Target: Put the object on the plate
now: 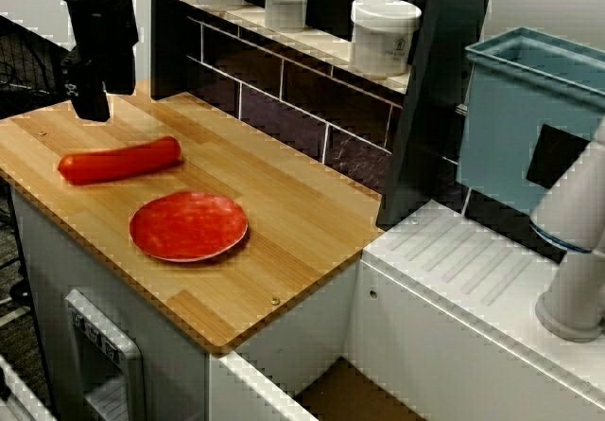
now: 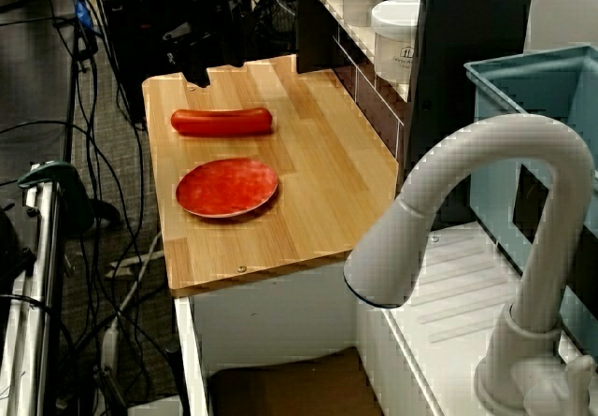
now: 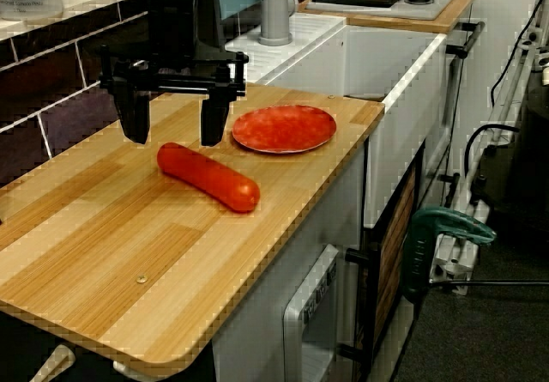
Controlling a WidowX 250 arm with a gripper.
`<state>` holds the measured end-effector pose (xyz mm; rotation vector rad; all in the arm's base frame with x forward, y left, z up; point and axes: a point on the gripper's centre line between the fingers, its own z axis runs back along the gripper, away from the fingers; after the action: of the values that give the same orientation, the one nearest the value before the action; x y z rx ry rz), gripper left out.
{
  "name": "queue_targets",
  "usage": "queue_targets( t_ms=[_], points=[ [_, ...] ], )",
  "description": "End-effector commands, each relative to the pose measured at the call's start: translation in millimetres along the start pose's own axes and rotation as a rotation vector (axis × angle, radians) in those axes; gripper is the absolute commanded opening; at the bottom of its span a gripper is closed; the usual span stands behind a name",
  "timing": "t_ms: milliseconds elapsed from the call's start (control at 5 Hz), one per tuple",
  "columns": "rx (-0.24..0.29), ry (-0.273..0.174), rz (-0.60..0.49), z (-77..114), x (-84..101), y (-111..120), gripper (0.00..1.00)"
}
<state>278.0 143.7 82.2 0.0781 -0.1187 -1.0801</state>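
Observation:
The object, a red-orange sausage-shaped cylinder (image 1: pixel 120 160) (image 2: pixel 221 121) (image 3: pixel 207 176), lies flat on the wooden counter (image 1: pixel 284 241). The red plate (image 1: pixel 188 225) (image 2: pixel 227 188) (image 3: pixel 284 128) lies empty a little beside it, apart from it. My black gripper (image 3: pixel 174 123) (image 1: pixel 92 99) (image 2: pixel 201 70) hangs over the counter just behind the sausage's far end, apart from it. Its two fingers (image 3: pixel 135 123) stand wide apart and hold nothing.
White jars (image 1: pixel 385 35) stand on a shelf along the dark tiled back wall. A white sink area with a faucet (image 2: pixel 467 210) and a blue bin (image 1: pixel 529 118) lie beyond the plate's side of the counter. Cables lie on the floor off the counter's edge.

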Motion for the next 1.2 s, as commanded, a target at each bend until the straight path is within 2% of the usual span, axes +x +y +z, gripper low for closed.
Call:
queue_targets(
  t_ms=[0,200,400,600,1000],
  points=[
    [0.000,0.000,0.000,0.0,0.0,0.0,1.00],
    [-0.035,0.010,0.159,17.7,-6.0,-7.2,1.00],
    [-0.065,0.098,0.376,24.4,-11.8,-10.8,1.00],
    [-0.078,0.121,0.471,9.5,-17.1,-8.1,1.00],
    [0.032,0.078,0.568,-21.3,-14.8,-11.5,1.00]
  ],
)
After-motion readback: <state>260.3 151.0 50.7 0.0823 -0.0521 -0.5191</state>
